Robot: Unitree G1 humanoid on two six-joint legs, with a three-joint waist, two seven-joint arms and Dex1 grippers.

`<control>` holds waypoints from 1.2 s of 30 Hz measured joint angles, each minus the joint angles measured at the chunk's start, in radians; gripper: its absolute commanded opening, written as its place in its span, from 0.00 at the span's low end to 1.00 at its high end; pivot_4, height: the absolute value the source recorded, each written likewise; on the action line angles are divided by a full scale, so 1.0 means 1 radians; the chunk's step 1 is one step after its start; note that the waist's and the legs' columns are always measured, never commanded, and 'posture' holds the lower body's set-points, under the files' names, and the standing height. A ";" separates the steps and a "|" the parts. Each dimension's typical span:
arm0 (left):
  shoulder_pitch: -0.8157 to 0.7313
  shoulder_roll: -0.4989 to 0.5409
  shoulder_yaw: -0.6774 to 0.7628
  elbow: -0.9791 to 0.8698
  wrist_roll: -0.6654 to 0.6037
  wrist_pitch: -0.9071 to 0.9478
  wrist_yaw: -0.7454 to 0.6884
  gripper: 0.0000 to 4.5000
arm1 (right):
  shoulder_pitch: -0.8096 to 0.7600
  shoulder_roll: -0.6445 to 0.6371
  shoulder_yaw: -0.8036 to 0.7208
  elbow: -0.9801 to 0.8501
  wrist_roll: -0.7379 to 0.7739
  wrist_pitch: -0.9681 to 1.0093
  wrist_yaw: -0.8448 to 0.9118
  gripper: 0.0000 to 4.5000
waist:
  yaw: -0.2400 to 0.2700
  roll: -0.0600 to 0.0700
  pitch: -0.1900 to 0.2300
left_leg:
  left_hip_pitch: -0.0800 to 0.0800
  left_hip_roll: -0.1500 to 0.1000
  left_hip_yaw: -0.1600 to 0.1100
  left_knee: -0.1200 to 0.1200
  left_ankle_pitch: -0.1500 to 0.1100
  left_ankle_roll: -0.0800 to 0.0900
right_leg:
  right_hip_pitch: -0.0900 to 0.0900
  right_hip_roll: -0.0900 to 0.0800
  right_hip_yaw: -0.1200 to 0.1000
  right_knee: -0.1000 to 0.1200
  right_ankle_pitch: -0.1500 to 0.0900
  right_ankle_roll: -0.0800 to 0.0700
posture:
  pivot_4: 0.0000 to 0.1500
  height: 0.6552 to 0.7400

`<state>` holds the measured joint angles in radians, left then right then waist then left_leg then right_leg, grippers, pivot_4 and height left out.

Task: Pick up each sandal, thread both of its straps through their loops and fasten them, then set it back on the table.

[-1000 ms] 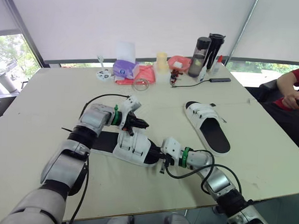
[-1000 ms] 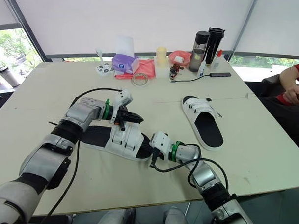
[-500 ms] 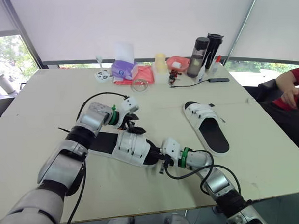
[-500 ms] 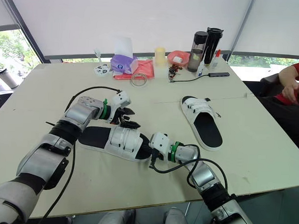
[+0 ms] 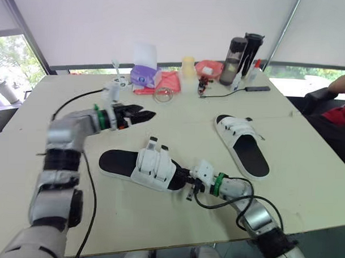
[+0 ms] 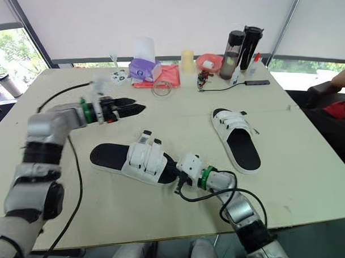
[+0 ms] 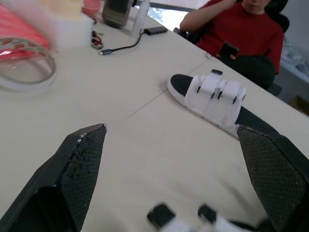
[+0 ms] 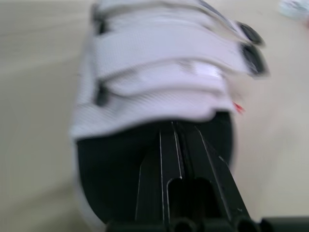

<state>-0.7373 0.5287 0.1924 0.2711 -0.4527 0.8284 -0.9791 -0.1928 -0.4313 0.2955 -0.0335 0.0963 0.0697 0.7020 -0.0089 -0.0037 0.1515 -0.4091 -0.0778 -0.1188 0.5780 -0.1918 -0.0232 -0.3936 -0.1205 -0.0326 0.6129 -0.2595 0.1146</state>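
We see 2 white sandals with black footbeds lying on the counter [image 5: 306,184]. The near sandal [image 5: 141,166] sits in front of us, its length running across the counter. Its 2 strap ends [image 5: 153,143] stick up and away from the far side of the upper, each tipped with a black tab. The far sandal [image 5: 243,144] lies well apart from it on our right, its straps laid across the top.

Our right tool [image 8: 176,130] is at the right-hand end of the near sandal. Its 2 fingers are pressed together and pinch nothing. They point along the black footbed towards the opening under the straps. We cannot tell whether the tips touch the footbed.

Our left tool [image 5: 140,113] is out over the counter on our left, beyond the near sandal and clear of it. Its fingers [image 7: 79,169] are spread wide and empty, pointing towards the far sandal.

Along the far edge stand a purple tissue box [image 5: 143,77], a red cloth [image 5: 169,83], a ring of tape [image 5: 162,95] and 2 dark bottles [image 5: 237,53], with a black cable [image 5: 227,95] in front of them. A person in red [image 7: 244,30] sits past the counter's right side.
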 measured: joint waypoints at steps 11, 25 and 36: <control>0.430 -0.051 0.075 -0.494 -0.026 -0.078 0.256 1.00 | 0.191 -0.161 -0.233 -0.349 0.117 0.385 -0.026 0.12 | 0.049 -0.008 0.030 | -0.021 -0.004 -0.007 0.007 -0.001 -0.005 | -0.015 0.001 0.002 0.000 -0.001 0.003 | 1.00 1.00; 0.686 0.022 0.071 -0.750 -0.316 0.163 0.275 1.00 | 0.235 -0.299 -0.464 -0.631 0.443 0.672 0.050 0.99 | 0.050 -0.006 0.039 | -0.021 -0.001 -0.003 0.015 -0.002 -0.003 | -0.013 0.002 0.001 0.001 -0.003 -0.001 | 1.00 1.00; 0.482 0.048 -0.044 -0.502 -0.450 0.277 0.167 1.00 | 0.288 -0.414 -0.522 -0.781 0.652 0.815 0.081 0.99 | 0.047 -0.007 0.039 | -0.021 0.000 0.001 0.018 -0.003 -0.002 | -0.012 0.002 0.002 0.002 -0.002 -0.003 | 1.00 1.00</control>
<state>-0.2553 0.5768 0.1479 -0.2306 -0.9024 1.1053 -0.8125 0.0949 -0.8455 -0.2262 -0.8147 0.7486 0.8846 0.7825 0.0385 -0.0105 0.1907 -0.4303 -0.0783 -0.1176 0.5959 -0.1945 -0.0248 -0.4059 -0.1186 -0.0305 0.6148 -0.2612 0.1115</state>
